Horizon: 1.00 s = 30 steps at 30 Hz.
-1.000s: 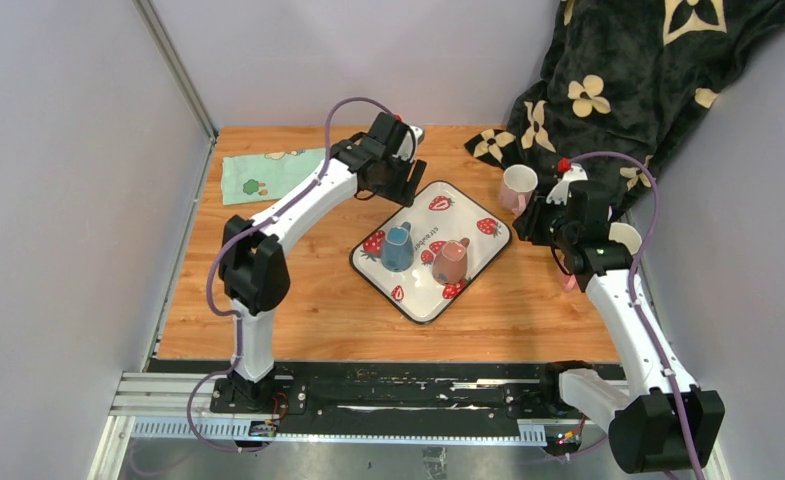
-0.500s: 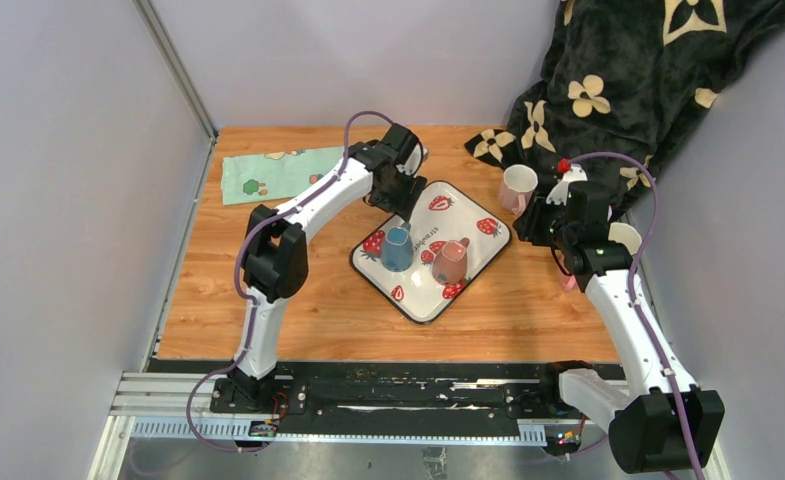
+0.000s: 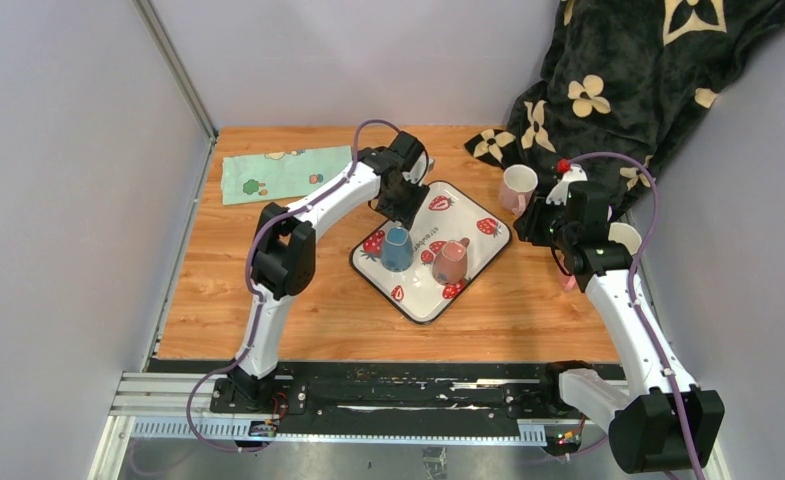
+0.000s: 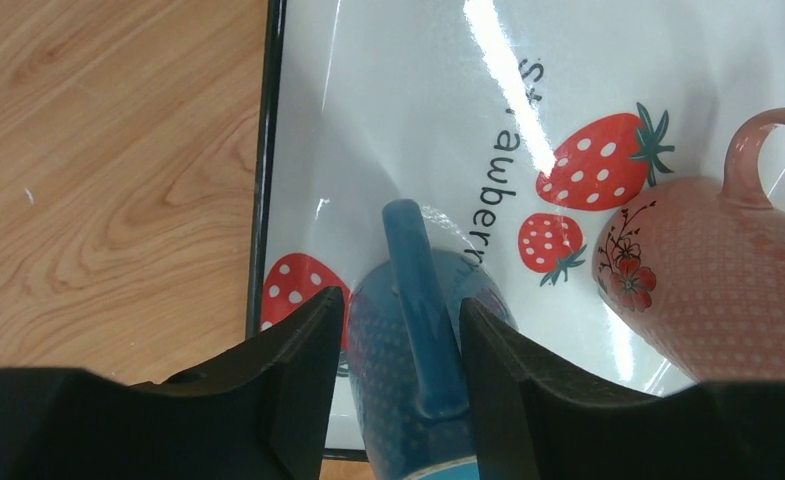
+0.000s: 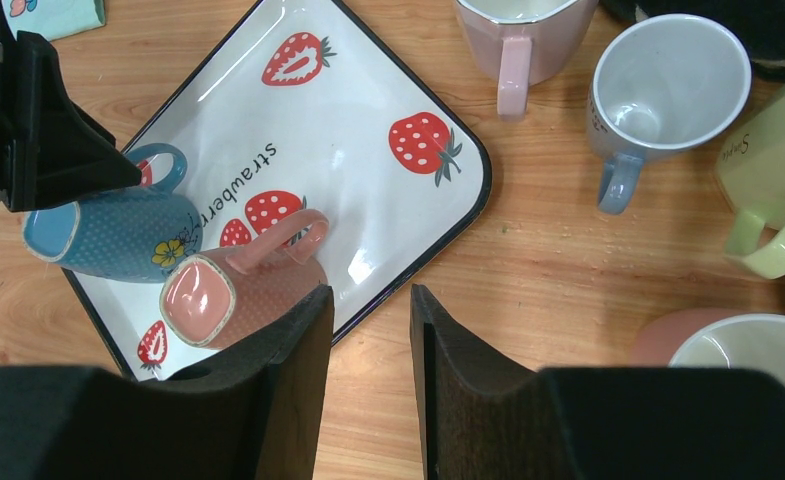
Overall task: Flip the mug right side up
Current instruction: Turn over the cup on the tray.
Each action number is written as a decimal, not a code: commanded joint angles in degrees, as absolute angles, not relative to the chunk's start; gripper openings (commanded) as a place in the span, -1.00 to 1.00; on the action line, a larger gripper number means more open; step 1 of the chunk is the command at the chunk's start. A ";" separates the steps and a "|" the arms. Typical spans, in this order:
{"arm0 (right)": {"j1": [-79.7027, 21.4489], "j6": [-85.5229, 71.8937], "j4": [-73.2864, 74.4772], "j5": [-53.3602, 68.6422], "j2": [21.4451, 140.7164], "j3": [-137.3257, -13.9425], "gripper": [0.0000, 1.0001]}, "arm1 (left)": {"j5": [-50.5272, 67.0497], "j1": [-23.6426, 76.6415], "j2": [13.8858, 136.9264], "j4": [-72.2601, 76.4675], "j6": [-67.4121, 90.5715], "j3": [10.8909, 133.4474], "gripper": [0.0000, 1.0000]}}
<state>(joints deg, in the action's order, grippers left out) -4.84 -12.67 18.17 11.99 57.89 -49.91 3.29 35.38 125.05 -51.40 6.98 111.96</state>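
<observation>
the blue mug (image 3: 397, 250) stands upside down on the strawberry tray (image 3: 463, 215), just beside a pink mug (image 3: 451, 262) that is also upside down. the left gripper (image 4: 400, 302) hangs over it, jaws apart on either side of its handle (image 4: 413, 260), not clamped. the right gripper (image 5: 371, 300) hovers open and empty over the table (image 3: 298, 300) at the tray's edge.

Wooden bench (image 3: 298, 300) topped by strawberry tray (image 3: 465, 212) near centre. Green cloth (image 3: 273, 173) laid far-left of tray. Pink mug (image 3: 517, 186) stood upright just beyond tray's right corner. White mug (image 5: 668, 85) and green mug (image 5: 768, 170) set further right. Dark floral blanket (image 3: 608, 90) draped behind.
</observation>
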 commanded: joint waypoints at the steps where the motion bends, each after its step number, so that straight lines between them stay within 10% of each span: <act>1: -5.14 -12.03 19.25 11.65 56.78 -49.17 -0.22 | 4.37 35.79 126.59 -52.05 5.89 114.05 0.05; 30: -5.10 -11.72 19.16 11.51 56.77 -49.31 -0.22 | 7.55 36.39 124.25 -51.94 6.42 114.86 -0.77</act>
<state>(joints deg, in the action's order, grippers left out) -4.84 -12.49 18.17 11.99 57.89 -49.91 4.95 35.99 127.37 -51.64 6.37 112.90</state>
